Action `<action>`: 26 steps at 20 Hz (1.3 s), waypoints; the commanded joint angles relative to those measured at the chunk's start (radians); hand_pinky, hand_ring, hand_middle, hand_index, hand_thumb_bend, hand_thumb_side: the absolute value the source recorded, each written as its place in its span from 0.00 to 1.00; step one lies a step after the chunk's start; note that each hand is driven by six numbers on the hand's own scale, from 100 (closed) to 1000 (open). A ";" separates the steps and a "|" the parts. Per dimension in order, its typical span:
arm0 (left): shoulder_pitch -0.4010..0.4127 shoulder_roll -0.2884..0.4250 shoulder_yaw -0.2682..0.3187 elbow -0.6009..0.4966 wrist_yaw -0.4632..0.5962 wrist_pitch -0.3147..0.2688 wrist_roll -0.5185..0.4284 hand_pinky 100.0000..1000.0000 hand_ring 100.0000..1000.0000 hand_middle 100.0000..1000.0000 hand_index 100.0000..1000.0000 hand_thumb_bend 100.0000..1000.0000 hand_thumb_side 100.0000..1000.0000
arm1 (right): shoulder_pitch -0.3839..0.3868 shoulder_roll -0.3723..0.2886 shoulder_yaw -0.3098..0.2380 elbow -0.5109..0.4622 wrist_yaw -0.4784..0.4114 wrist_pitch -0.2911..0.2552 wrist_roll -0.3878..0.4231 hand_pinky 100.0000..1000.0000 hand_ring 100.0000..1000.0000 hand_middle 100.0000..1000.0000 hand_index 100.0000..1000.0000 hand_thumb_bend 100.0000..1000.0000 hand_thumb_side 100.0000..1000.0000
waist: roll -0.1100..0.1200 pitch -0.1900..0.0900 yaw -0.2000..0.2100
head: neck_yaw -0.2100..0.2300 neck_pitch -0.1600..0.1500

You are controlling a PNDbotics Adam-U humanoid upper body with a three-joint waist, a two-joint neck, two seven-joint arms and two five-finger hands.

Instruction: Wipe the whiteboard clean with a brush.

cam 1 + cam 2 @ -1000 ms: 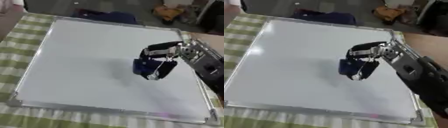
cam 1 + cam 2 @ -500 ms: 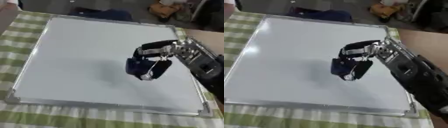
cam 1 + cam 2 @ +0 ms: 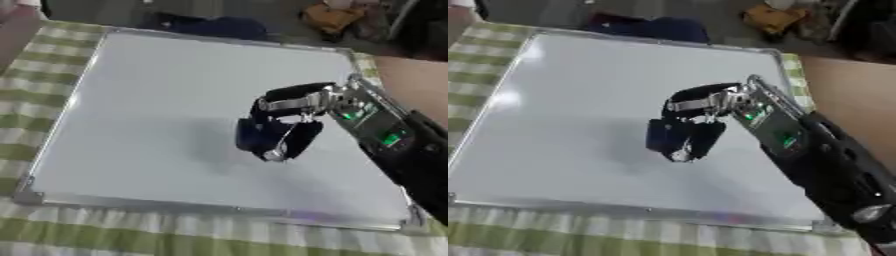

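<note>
The whiteboard (image 3: pixel 157 115) lay flat on the worktop (image 3: pixel 52 235), which carried a green checked cloth. The board filled most of the frame, its silver frame running from the upper left down to the lower right corner. Its surface looked white and bare; one faint purplish smudge showed near the lower edge, right of centre, though whether that was ink or a reflection could not be told.

The right hand (image 3: pixel 293 115) came in from the right side of the frame and sat over the board a little right of centre. Its fingers were curled down and clamped on a dark blue brush (image 3: pixel 262 137), which hung beneath the palm. The brush's lower face hung clear above the board, with a soft shadow spreading to its left. The brush's long axis was hard to read under the fingers; it seemed to run roughly left to right across the frame.

From the brush, the greater unswept expanse lay toward the left and upper left of the frame, with a narrower band below it toward the near edge. A stroke toward either would likely call for the forearm to reach further across the board.

The left hand showed in neither view, so the right was the only one placed to work.
</note>
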 commanded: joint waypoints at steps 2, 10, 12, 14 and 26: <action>-0.012 0.012 0.000 -0.019 -0.002 -0.005 -0.002 0.51 0.51 0.50 0.34 0.04 1.00 | -0.025 0.016 0.002 0.035 0.051 -0.012 -0.041 0.37 0.49 0.30 0.29 0.00 0.20 | 0.008 -0.012 0.006 | -0.005 -0.001; -0.018 0.008 -0.002 -0.019 -0.001 -0.001 -0.009 0.51 0.51 0.50 0.34 0.04 1.00 | -0.032 0.044 0.011 0.097 0.095 -0.064 -0.062 0.39 0.51 0.33 0.26 0.00 0.32 | 0.007 -0.002 0.021 | -0.011 -0.011; -0.020 0.007 -0.003 -0.019 -0.001 0.000 -0.011 0.51 0.51 0.50 0.34 0.04 1.00 | -0.033 0.047 0.012 0.100 0.097 -0.073 -0.055 0.39 0.51 0.33 0.25 0.00 0.38 | 0.006 0.000 0.022 | -0.011 -0.013; -0.022 0.006 -0.003 -0.019 -0.001 0.001 -0.013 0.51 0.51 0.50 0.34 0.04 1.00 | -0.034 0.050 0.013 0.103 0.099 -0.075 -0.051 0.39 0.52 0.35 0.25 0.00 0.41 | 0.006 0.001 0.023 | -0.012 -0.015; -0.025 0.005 -0.004 -0.019 0.001 0.005 -0.014 0.51 0.51 0.50 0.34 0.04 1.00 | -0.030 0.039 0.019 0.089 0.105 -0.155 0.006 0.44 0.60 0.55 0.08 0.00 0.60 | 0.005 0.001 0.025 | -0.011 -0.023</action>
